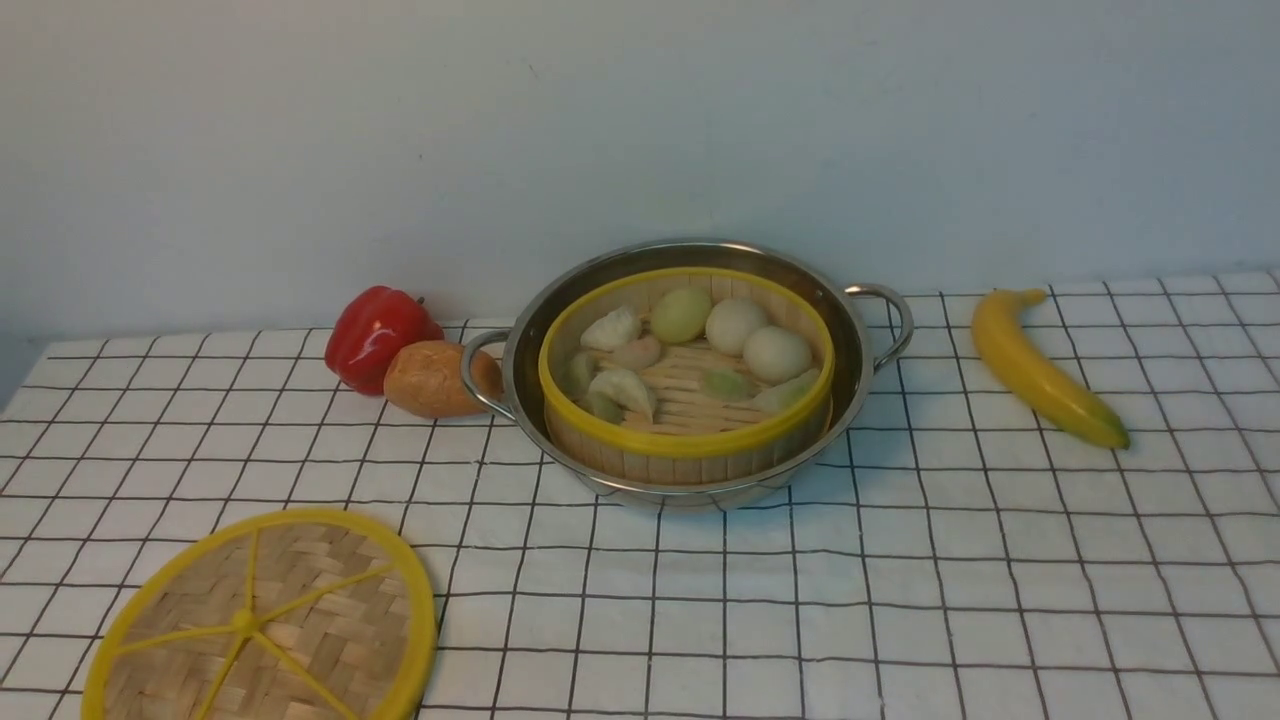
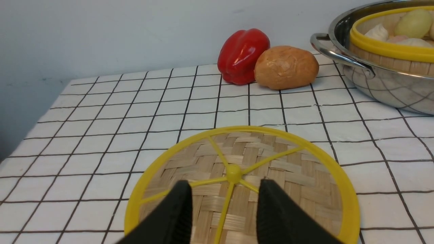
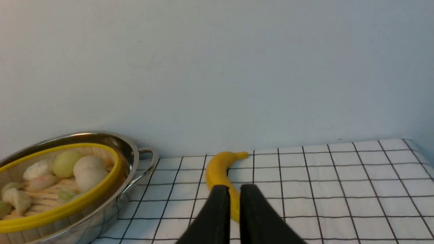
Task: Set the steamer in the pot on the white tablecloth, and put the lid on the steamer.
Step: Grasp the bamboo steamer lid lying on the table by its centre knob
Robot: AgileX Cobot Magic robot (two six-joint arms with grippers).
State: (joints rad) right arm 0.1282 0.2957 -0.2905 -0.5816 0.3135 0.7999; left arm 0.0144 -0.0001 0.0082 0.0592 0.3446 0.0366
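Observation:
The steamer [image 1: 690, 442], a bamboo basket with yellow rims holding pale dumplings and buns, sits inside the shiny steel pot [image 1: 858, 345] at the middle of the white tablecloth [image 1: 900, 600]. The lid [image 1: 270, 620], a flat woven disc with yellow spokes, lies on the cloth at the front left. In the left wrist view my left gripper [image 2: 224, 183] is held part open, well above the table and short of the lid [image 2: 291, 169], its fingers seen either side of the hub. In the right wrist view my right gripper [image 3: 234, 186] shows a narrow gap with nothing in it, right of the pot [image 3: 130, 152]. Neither gripper appears in the front view.
A red pepper [image 1: 380, 335] and a brown bread roll [image 1: 430, 380] lie against the pot's left handle. A yellow banana [image 1: 1040, 370] lies to the pot's right, beyond the right gripper's fingers. A pale wall stands behind the table.

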